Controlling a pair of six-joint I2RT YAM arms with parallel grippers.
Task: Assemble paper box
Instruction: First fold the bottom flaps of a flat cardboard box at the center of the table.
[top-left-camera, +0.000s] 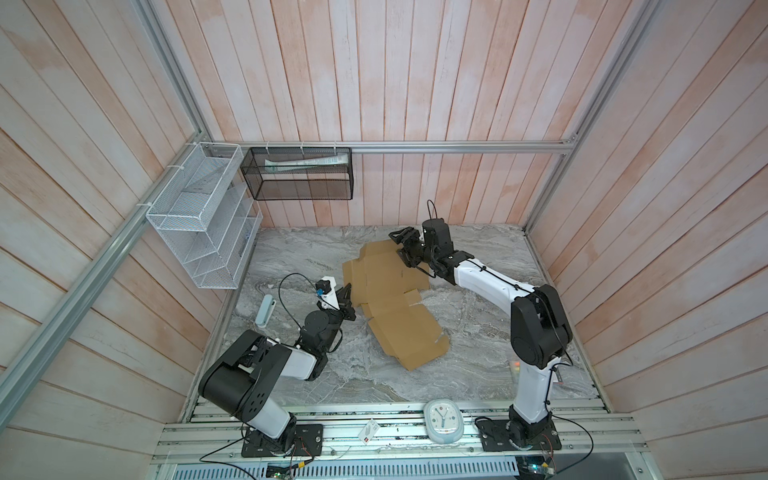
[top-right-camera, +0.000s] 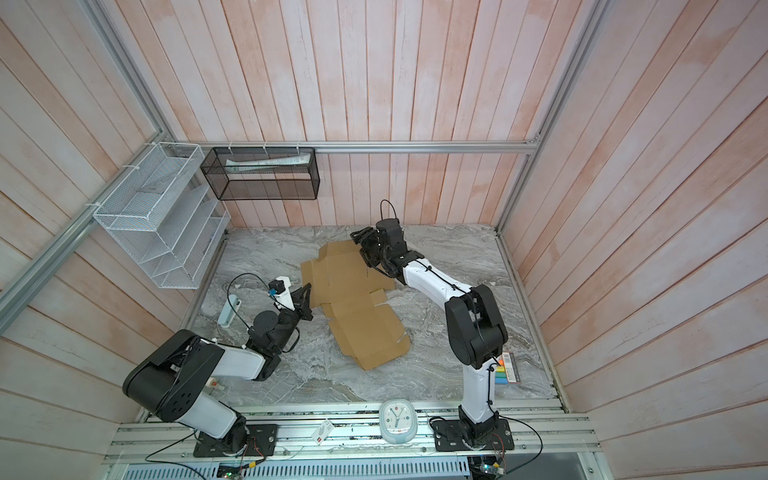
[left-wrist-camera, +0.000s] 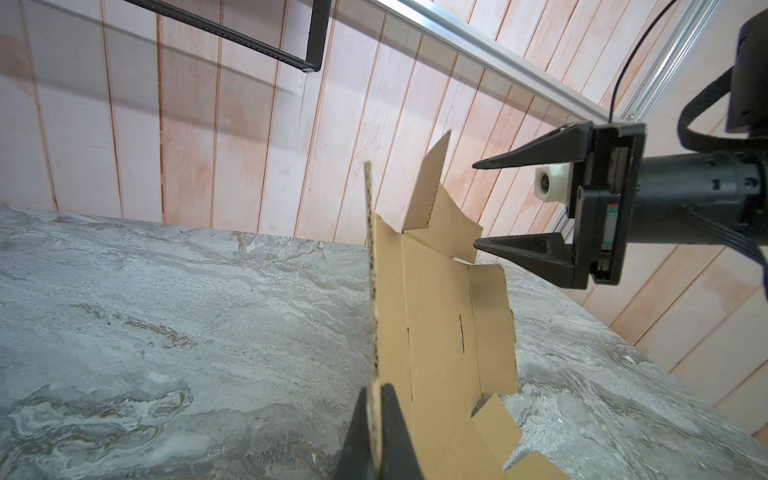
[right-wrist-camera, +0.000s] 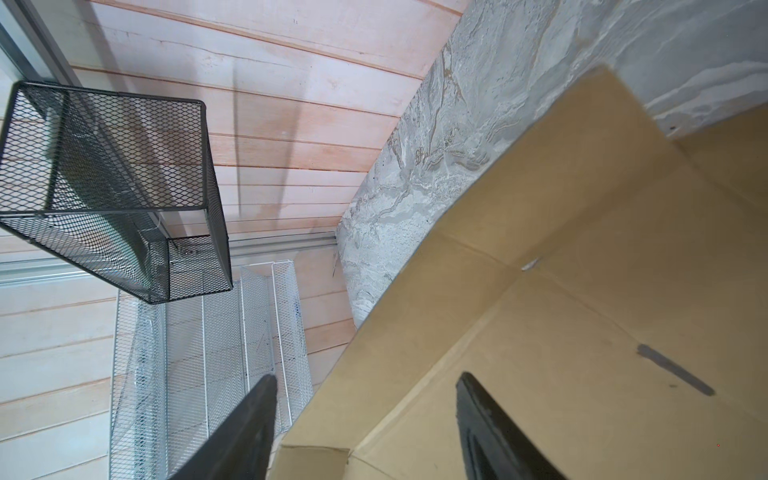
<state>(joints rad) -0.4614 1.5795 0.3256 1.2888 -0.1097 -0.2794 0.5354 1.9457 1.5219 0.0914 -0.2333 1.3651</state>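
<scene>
We find the paper box (top-left-camera: 390, 299) as 1 flat cut sheet lying mid-table (top-left-camera: 478, 332), with some flaps raised. The left gripper (left-wrist-camera: 376, 399) is clamped on a raised side flap's edge. The right gripper (left-wrist-camera: 474, 204) stands wide apart at the far corner, holding nothing.

One paper box (top-left-camera: 382, 282), two baskets (top-left-camera: 199, 216) (top-left-camera: 299, 174) — possibly one stapler (top-left-camera: 265, 311).
</scene>
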